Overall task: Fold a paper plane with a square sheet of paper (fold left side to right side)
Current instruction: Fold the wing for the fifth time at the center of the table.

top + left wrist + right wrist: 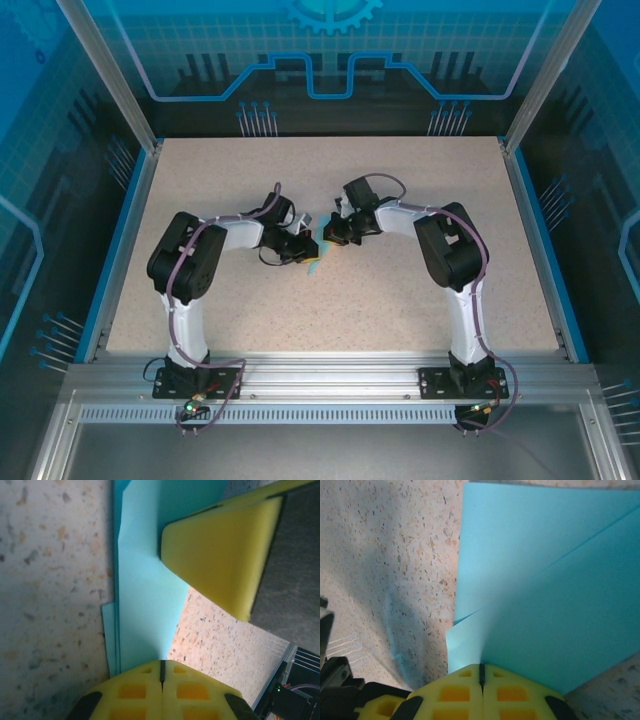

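I see my left gripper (161,667) and right gripper (481,669) both squeezing the thin, floppy blue paper (545,595) in the middle of the table (400,310), so I'd hold its edges softly or it tears.

The top camera looks steeply down from above and behind the arm bases, far from the folded light-blue paper sheet (316,263) (145,605) (545,590) at mid-table. Each wrist camera looks out past its own fingertips, at the left gripper (161,666) and the right gripper (481,669), from very close to that sheet. All three views share the sheet.
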You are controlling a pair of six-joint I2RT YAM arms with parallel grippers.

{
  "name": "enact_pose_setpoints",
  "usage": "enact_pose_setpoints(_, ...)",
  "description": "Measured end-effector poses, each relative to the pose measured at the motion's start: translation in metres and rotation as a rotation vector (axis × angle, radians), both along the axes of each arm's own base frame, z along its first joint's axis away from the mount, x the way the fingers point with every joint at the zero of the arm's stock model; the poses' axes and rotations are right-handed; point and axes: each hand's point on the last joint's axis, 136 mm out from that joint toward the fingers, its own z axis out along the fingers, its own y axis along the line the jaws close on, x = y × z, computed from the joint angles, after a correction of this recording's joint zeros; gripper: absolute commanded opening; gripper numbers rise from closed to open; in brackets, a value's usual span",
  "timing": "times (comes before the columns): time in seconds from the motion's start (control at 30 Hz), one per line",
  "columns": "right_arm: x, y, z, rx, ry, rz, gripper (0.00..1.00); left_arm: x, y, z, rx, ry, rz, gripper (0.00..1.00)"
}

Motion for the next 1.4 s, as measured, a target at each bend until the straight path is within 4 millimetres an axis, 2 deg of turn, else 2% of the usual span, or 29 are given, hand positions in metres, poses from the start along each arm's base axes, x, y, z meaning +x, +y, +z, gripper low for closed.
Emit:
enact_pose_setpoints(0.27,0.0,0.0,0.0,-0.004,0.003,0.003,0.04,-0.005,0.001,0.038,-0.019,-0.04,-0.002,0.09)
enact_pose_setpoints(0.33,0.0,0.0,0.0,-0.004,0.003,0.003,0.04,-0.006,0.001,0.041,-0.027,-0.04,-0.005,0.1)
enact_pose_setpoints(0.5,0.0,0.0,-0.001,-0.007,0.005,0.006,0.04,-0.016,0.002,0.033,-0.028,-0.001,-0.01,0.12)
enact_pose_setpoints(0.83,0.0,0.0,-0.001,-0.014,0.007,0.014,0.04,-0.023,-0.002,0.021,-0.052,0.056,-0.029,0.14)
enact_pose_setpoints(1.4,0.0,0.0,-0.001,-0.029,0.01,0.031,0.04,-0.024,0.002,0.006,-0.019,0.075,-0.024,0.15)
